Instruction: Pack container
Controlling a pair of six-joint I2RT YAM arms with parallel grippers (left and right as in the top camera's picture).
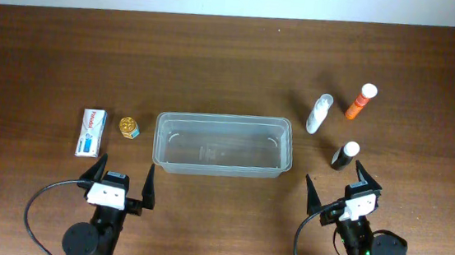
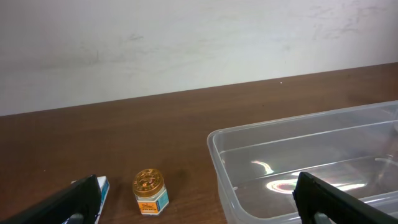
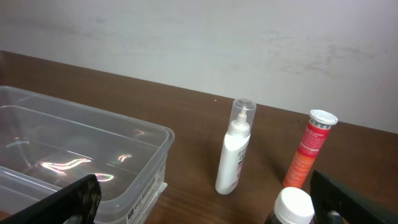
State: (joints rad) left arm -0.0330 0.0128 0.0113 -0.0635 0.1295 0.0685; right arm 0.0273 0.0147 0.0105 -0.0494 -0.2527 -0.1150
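One clear container (image 1: 225, 117) sits open-side up at the centre of the worktop (image 1: 51, 63), its long axis running 9 to 3 o'clock. At its 9 o'clock are one gold-lidded jar (image 1: 130, 127) and one white-and-blue box (image 1: 91, 132), whose print reads "Panadol". Three bottles stand at 2 to 3 o'clock: white spray bottle (image 1: 319, 113), orange tube (image 1: 361, 102) and dark bottle (image 1: 345, 155). The left gripper (image 1: 128, 162) and right gripper (image 1: 333, 171) are both spread wide and hold nothing.

Left tool (image 1: 124, 171), right tool (image 1: 335, 175): jaws spread, empty.
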